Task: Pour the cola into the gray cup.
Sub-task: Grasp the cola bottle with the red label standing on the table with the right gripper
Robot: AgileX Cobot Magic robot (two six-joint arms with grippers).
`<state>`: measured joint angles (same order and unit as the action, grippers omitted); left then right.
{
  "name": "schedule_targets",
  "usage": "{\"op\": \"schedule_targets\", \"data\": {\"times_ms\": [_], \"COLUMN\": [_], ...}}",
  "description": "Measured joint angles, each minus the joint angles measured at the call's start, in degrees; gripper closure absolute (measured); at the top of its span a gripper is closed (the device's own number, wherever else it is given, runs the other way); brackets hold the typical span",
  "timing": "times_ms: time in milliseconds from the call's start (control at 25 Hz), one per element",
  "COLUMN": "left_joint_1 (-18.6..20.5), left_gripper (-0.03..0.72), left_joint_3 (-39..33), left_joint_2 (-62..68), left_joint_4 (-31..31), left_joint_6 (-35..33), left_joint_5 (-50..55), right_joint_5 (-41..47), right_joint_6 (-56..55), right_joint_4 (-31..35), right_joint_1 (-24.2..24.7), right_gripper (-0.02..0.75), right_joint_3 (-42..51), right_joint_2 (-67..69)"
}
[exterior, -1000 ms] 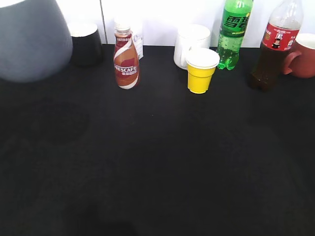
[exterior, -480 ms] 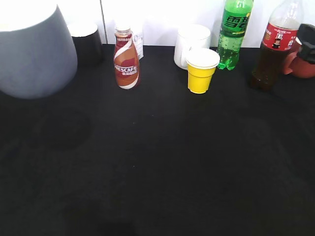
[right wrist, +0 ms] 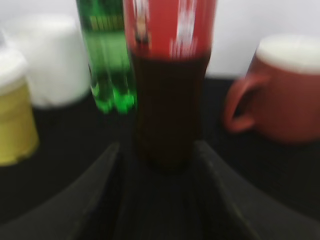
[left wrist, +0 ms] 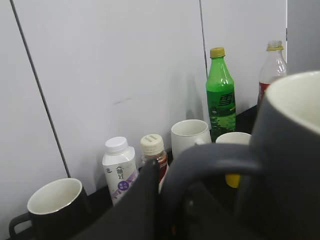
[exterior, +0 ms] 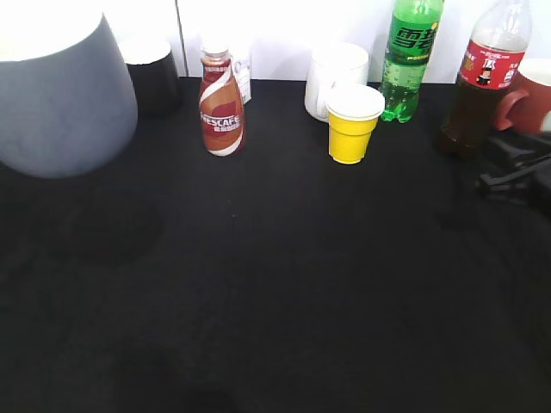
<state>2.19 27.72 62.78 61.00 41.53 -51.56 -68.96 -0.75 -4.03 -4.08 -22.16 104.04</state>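
Right tool (right wrist: 162,165) about half open, fingers (right wrist: 100,190) in front of the cola (exterior: 482,82) base without touching, cola upright at the table (exterior: 275,284) back right beside a reddish mug (exterior: 529,95), left tool (left wrist: 165,210) clamped on the gray cup (exterior: 60,86) handle, cup raised at far left

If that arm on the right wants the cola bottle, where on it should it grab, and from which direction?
Probably the dark body below the red label of the cola bottle, approached level from the front. It stands upright, and the green soda bottle and the reddish mug crowd its sides, leaving only the front free. In the wrist view the right gripper has its half-open fingers in front of that lower body, not yet around it.
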Motion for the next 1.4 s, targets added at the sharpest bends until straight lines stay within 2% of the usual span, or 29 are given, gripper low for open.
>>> {"op": "schedule_targets", "data": {"times_ms": [320,440,520,720,800,1120,1160,1280,1400], "left_joint_1": [0.0,0.0,0.0,0.0,0.0,0.0,0.0,0.0,0.0], "left_gripper": [0.64,0.64,0.64,0.64,0.64,0.64,0.64,0.64,0.64], "left_joint_3": [0.0,0.0,0.0,0.0,0.0,0.0,0.0,0.0,0.0], "left_joint_2": [0.0,0.0,0.0,0.0,0.0,0.0,0.0,0.0,0.0], "left_joint_4": [1.03,1.15,1.27,1.31,1.31,1.31,1.31,1.31,1.31], "left_joint_6": [0.0,0.0,0.0,0.0,0.0,0.0,0.0,0.0,0.0], "left_joint_5": [-1.1,-1.1,-1.1,-1.33,-1.33,-1.39,-1.39,-1.39,-1.39], "right_joint_5": [-0.31,-0.25,-0.25,-0.31,-0.31,-0.31,-0.31,-0.31,-0.31], "right_joint_6": [-1.78,-1.89,-2.07,-4.05,-4.1,-5.53,-5.53,-5.53,-5.53], "right_joint_4": [-2.12,-2.52,-2.91,-2.88,-1.15,-1.53,-1.53,-1.53,-1.53], "right_joint_1": [0.0,0.0,0.0,0.0,0.0,0.0,0.0,0.0,0.0], "right_gripper": [0.386,0.266,0.241,0.234,0.234,0.234,0.22,0.105,0.093], "right_joint_3": [-6.68,-7.56,-9.47,-14.23,-14.25,-14.25,-14.25,-14.25,-14.25], "right_joint_2": [6.12,9.04,9.35,9.35,9.41,9.46,9.46,9.46,9.46]}}
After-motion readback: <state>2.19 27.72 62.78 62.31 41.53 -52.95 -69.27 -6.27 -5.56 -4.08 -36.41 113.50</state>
